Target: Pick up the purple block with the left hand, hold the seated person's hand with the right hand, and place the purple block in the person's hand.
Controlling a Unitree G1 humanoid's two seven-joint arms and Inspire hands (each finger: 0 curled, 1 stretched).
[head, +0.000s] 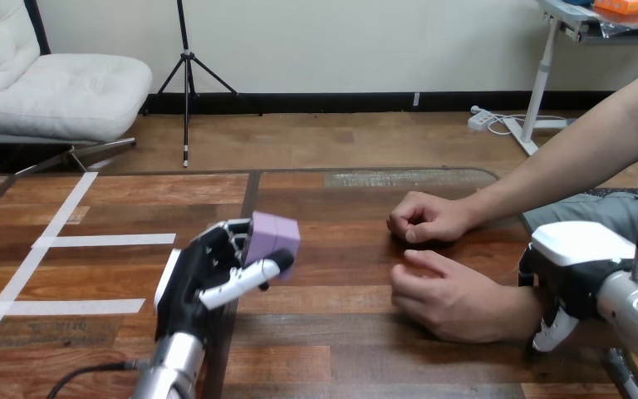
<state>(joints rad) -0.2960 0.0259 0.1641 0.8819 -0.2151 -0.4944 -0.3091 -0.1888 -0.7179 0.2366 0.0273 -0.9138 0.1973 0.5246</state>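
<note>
One purple block is sitting in the robot's left hand, pinched between the curled fingers behind it and the thumb crossing its lower front edge. The block is showing two pale violet faces and appears to be hanging clear of the wood, over the table's middle, left of the person's hands. The left arm is rising from the bottom edge, with the hand's palm turning toward the right.

Two hands of the person are resting on the table to the right of the block, well apart from it. The person's farther hand is lying loosely curled on the wood. The person's nearer hand is lying just in front of it, knuckles up, fingertips pointing left.

The robot's right hand is reaching in from the right edge and sitting over the wrist of the nearer hand, its white shell facing up. Whether it is gripping that wrist or only lying against it, I cannot tell.

Three white tape strips are lying on the table's left part: one long diagonal and two shorter ones running across from it.
</note>
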